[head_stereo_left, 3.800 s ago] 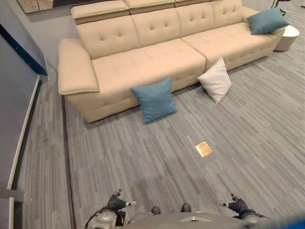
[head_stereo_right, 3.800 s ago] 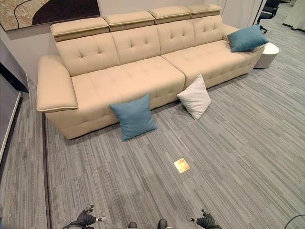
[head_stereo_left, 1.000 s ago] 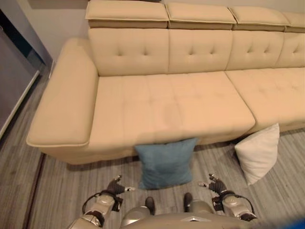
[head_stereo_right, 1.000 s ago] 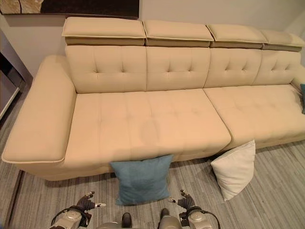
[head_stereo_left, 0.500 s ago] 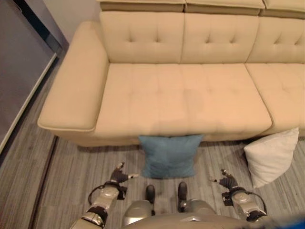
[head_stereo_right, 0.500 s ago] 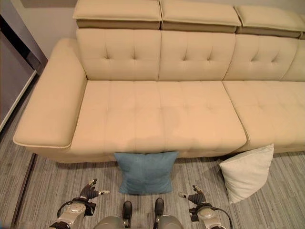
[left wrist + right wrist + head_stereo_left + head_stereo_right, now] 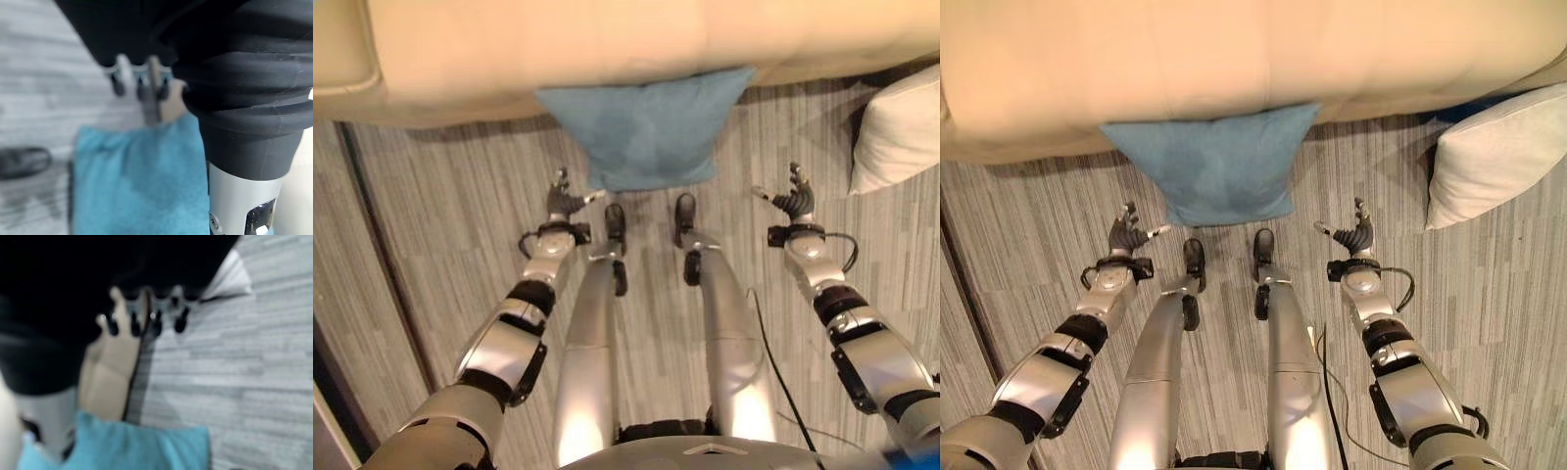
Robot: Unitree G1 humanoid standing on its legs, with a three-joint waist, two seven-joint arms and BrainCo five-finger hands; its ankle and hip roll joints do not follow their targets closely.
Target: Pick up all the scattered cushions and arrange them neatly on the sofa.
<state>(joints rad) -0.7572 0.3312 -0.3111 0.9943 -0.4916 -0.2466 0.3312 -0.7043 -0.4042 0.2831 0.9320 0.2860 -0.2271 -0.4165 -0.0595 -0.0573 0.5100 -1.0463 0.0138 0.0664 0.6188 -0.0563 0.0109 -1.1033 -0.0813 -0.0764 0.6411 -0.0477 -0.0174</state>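
Grey striped plank flooring (image 7: 1018, 225) runs up to the front edge of a beige sofa (image 7: 1234, 59), which spans the far side of the scene. A blue cushion (image 7: 1219, 166) stands on the floor leaning against the sofa front, its top edge touching the seat edge and its near edge resting on the floor between the two hands. It is square, soft and slightly rumpled, with pointed top corners. To the right, well apart from it, a white cushion (image 7: 1498, 152) leans against the sofa in the same way. The left hand (image 7: 1123, 235) hovers just left of the blue cushion's near corner, fingers spread and relaxed, empty. The right hand (image 7: 1355, 235) hangs between the two cushions, fingers likewise apart and holding nothing. The left wrist view shows the blue cushion's nubby weave close up, beyond the dark fingertips (image 7: 117, 87).
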